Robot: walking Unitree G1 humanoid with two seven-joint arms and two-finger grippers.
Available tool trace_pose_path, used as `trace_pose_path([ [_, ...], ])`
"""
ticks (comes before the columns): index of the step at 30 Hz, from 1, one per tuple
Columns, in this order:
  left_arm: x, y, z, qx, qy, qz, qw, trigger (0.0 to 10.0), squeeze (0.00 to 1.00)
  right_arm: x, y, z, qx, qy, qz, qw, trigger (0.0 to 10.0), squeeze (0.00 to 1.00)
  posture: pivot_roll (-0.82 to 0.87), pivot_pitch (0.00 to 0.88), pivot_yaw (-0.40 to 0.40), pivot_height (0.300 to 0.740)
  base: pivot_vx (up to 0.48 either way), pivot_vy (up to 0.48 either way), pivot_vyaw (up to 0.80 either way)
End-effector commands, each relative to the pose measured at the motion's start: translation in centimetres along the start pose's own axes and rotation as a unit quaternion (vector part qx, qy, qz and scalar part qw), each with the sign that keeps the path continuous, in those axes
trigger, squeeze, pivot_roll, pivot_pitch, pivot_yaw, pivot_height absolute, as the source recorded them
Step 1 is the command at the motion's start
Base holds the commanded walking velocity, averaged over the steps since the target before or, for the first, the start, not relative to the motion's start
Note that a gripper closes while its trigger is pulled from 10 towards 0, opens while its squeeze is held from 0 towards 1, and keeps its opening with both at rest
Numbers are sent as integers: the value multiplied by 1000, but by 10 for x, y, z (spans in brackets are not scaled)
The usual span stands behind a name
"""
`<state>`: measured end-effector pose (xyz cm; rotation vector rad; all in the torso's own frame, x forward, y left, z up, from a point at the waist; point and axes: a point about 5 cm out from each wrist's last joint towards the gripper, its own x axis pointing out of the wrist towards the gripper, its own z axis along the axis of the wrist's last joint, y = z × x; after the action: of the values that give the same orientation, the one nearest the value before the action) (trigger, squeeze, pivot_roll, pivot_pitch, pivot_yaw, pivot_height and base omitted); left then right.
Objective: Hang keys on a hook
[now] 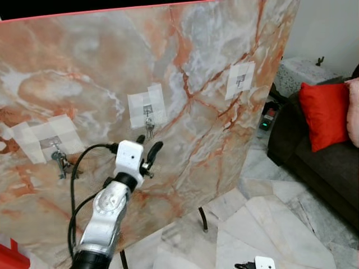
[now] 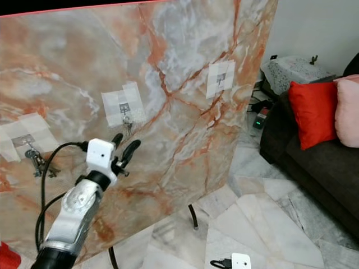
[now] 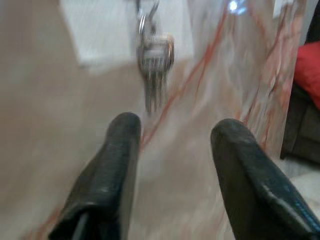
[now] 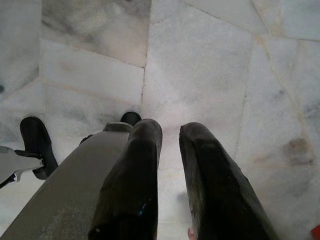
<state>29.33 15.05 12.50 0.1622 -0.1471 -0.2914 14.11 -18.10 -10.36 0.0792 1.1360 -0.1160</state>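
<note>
One bunch of keys (image 3: pixel 155 65) hangs lengthwise down from the middle hook (image 1: pixel 147 107) on the marble board (image 1: pixel 224 45), just above and ahead of my left gripper (image 1: pixel 148 147), whose fingers are spread and empty.

Three taped hook patches on the marble board (image 1: pixel 101 67): one at the left of the frame (image 1: pixel 47 137), one in the middle (image 1: pixel 147 106), one at the upper right (image 1: pixel 240 80). Two key bunches hanging, one under the left patch (image 1: pixel 60 159) and one under the middle patch (image 1: pixel 149 130); whether anything hangs at the upper-right patch is too small to tell. Two grippers, the left gripper (image 1: pixel 147 147) raised at centre frame and the right gripper (image 4: pixel 167 150) low over the floor tiles; two cushions at the right edge, one red (image 1: pixel 324 115) and one pink (image 1: pixel 353 112), on one dark sofa (image 1: pixel 314 168).
</note>
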Motion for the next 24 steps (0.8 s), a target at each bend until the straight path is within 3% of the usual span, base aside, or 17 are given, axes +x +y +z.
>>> trace_pose_path([
  [1,-5,1,-2,6,11,0,1000,10000,1000,0,-3,0,-2,1,-3,1000,10000,0,-2,0,-72,740,0,0,0],
  [5,-13,4,-9,6,26,6,1000,10000,945,0,-3,0,-2,1,-3,1000,10000,0,-2,0,-72,740,0,0,0],
  [6,-19,7,-16,5,40,12,999,10000,200,0,-3,0,-2,1,-3,1000,10000,0,3,0,-72,740,0,0,0],
  [7,-26,10,-26,3,55,19,998,10000,0,0,-3,1,-3,1,-3,1000,10000,0,7,0,-73,740,0,0,0],
  [10,-54,21,-70,-2,142,43,989,10000,0,0,-2,1,-6,2,-1,1000,10000,0,9,0,-72,740,0,0,0],
  [11,-70,23,-92,-8,195,46,980,10000,0,0,-2,1,-6,1,0,1000,10000,0,6,0,-71,740,0,0,0],
  [13,-76,23,-100,-14,212,47,976,10000,0,0,-2,1,-5,1,0,1000,10000,0,6,0,-71,740,0,0,0],
  [14,-87,22,-112,-15,243,44,969,10000,0,0,-2,0,-5,1,0,1000,10000,0,2,0,-65,740,0,0,0],
  [15,-106,17,-133,-29,301,42,952,10000,0,0,-2,0,-4,1,-1,1000,10000,0,5,0,-64,740,0,0,0],
  [16,-115,14,-142,-32,328,38,943,10000,0,0,-2,0,-4,1,-2,1000,10000,0,9,0,-65,740,0,0,0],
  [17,-115,14,-142,-32,328,38,943,10000,0,0,-2,0,-4,1,-2,1000,10000,0,9,0,-65,740,0,0,0],
  [18,-125,9,-154,-34,362,32,931,10000,0,0,-2,0,-6,1,-2,1000,10000,0,18,0,-69,740,0,0,0],
  [19,-139,5,-167,-53,411,47,909,10000,0,0,-2,0,-9,1,-1,1000,10000,0,19,0,-67,740,0,0,0],
  [20,-139,5,-167,-53,411,47,909,10000,0,0,-2,0,-9,1,-1,1000,10000,0,19,0,-67,740,0,0,0],
  [21,-157,1,-180,-71,462,63,882,10000,0,0,0,0,-5,0,2,1000,10000,0,7,0,-61,740,0,0,0],
  [24,-176,-3,-189,-79,509,74,854,10000,0,0,0,0,-3,-2,3,1000,10000,0,-7,0,-55,740,0,0,0],
])
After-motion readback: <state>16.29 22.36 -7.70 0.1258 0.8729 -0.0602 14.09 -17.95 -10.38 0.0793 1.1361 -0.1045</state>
